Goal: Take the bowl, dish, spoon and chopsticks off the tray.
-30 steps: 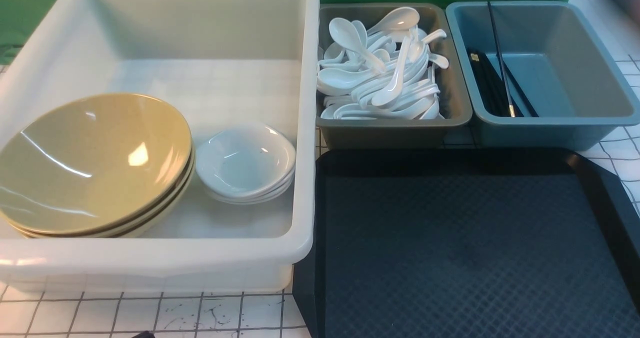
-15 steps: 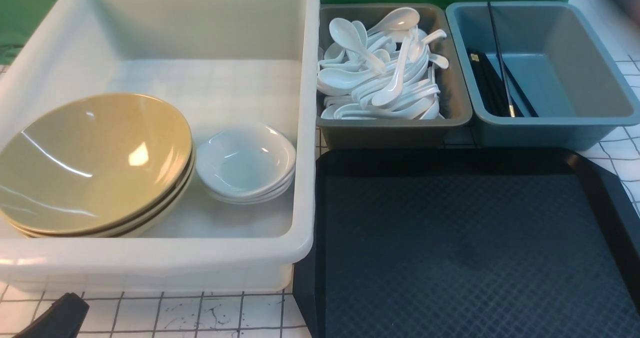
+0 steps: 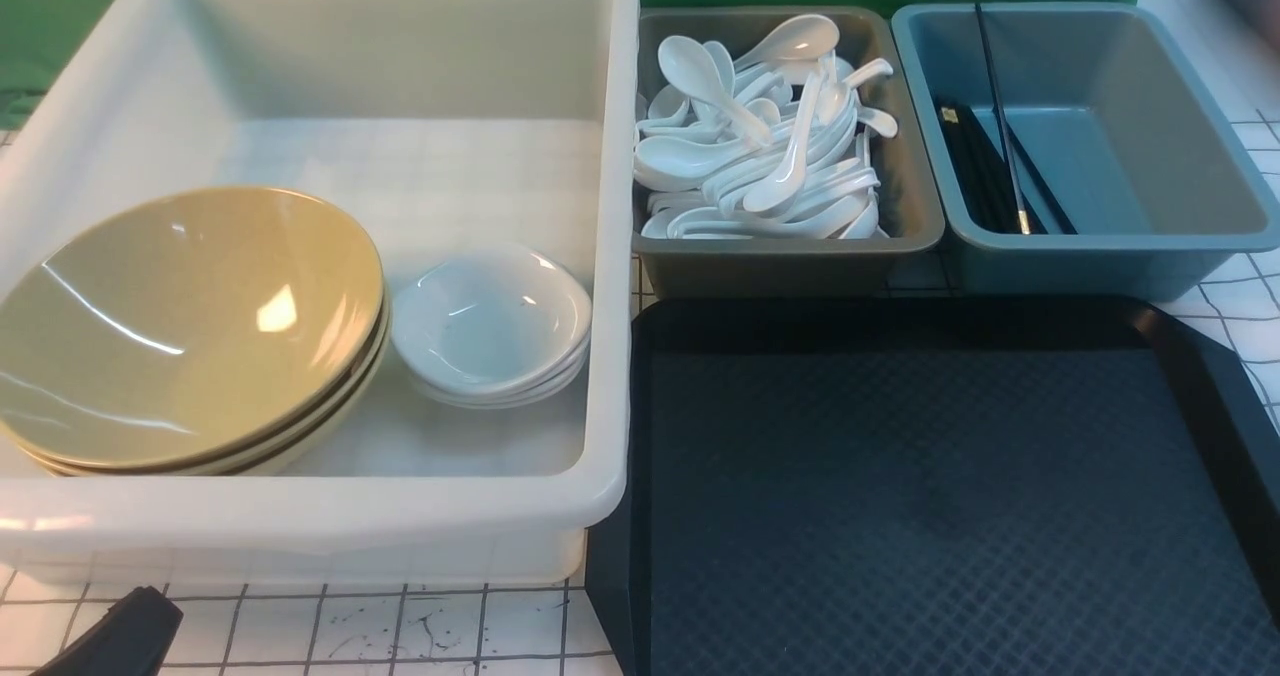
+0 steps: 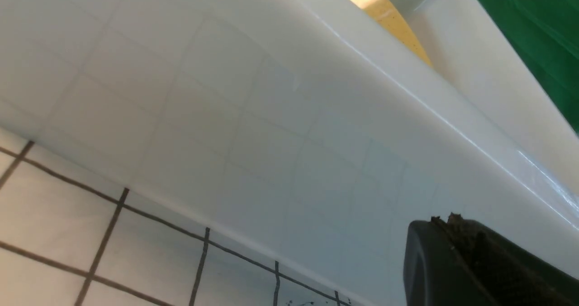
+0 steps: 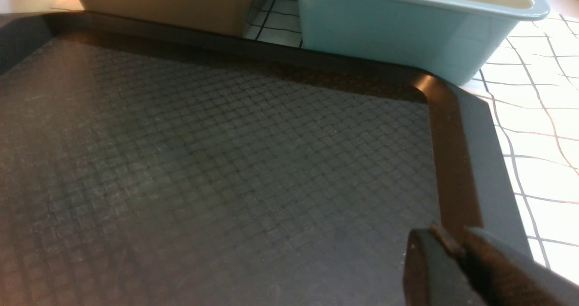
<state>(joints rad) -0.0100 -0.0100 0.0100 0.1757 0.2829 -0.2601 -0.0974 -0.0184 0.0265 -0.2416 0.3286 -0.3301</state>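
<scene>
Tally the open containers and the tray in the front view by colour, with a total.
white tub: 1
grey bin: 1
blue bin: 1
dark tray: 1
Total: 4

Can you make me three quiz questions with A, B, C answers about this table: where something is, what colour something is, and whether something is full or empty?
1. Where are the spoons?
A. in the grey bin
B. on the tray
C. in the white tub

2. What colour are the big bowls in the white tub?
A. blue
B. mustard-tan
C. red

3. What does the dark tray hold?
A. a bowl
B. chopsticks
C. nothing

Answers:
1 A, the spoons are piled inside the grey bin.
2 B, the stacked bowls look mustard-tan.
3 C, only its bare diamond pattern shows.
</scene>
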